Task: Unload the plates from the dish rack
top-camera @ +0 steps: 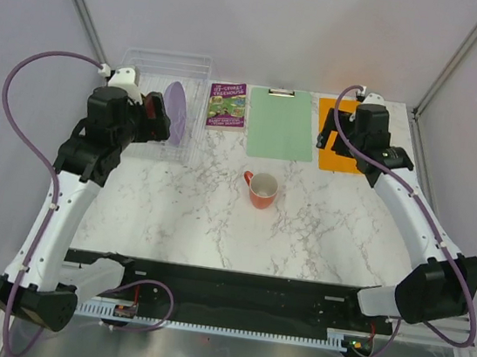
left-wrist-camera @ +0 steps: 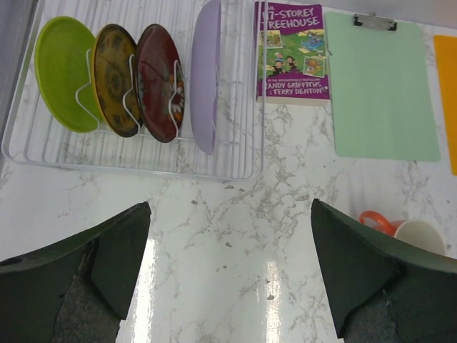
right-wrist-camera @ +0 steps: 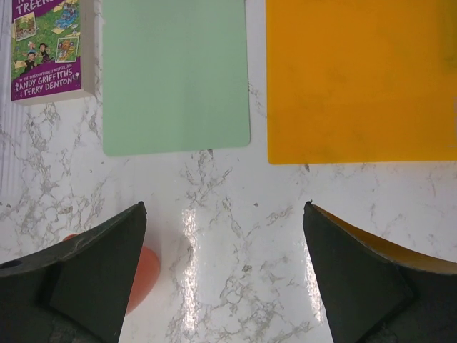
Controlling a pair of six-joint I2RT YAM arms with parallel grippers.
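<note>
A: What is the left wrist camera showing that the top camera is hiding?

B: All four plates. They are standing on edge in the dish rack (left-wrist-camera: 43, 153), which is sitting well left of the green clipboard (left-wrist-camera: 382, 86). Left to right: the lime green plate (left-wrist-camera: 61, 71), the dark plate with yellow pattern (left-wrist-camera: 114, 78), the red floral plate (left-wrist-camera: 158, 82), and the lavender plate (left-wrist-camera: 206, 71) nearest the clipboard. From above, the left arm (top-camera: 93, 146) is covering all but the lavender one.

A: And the grippers?

B: The left gripper (left-wrist-camera: 230, 204) is hovering left of the clipboard, over bare marble table (left-wrist-camera: 214, 236) on the rack's near side, fingers spread wide and gripping nothing. The right gripper (right-wrist-camera: 224, 205) is hanging over the marble on the clipboard's near side, likewise spread and empty.

A: What is the right wrist camera adding?

B: It is showing the orange mat (right-wrist-camera: 360, 78) lying just right of the clipboard, a strip of marble between them.

A: Any writing?

B: A purple book (left-wrist-camera: 291, 50) is lying just left of the clipboard, reading "STOREY TREEHOUSE" and "ANDY GRIFFITHS & TERRY DENTON"; the number is getting cropped
</note>
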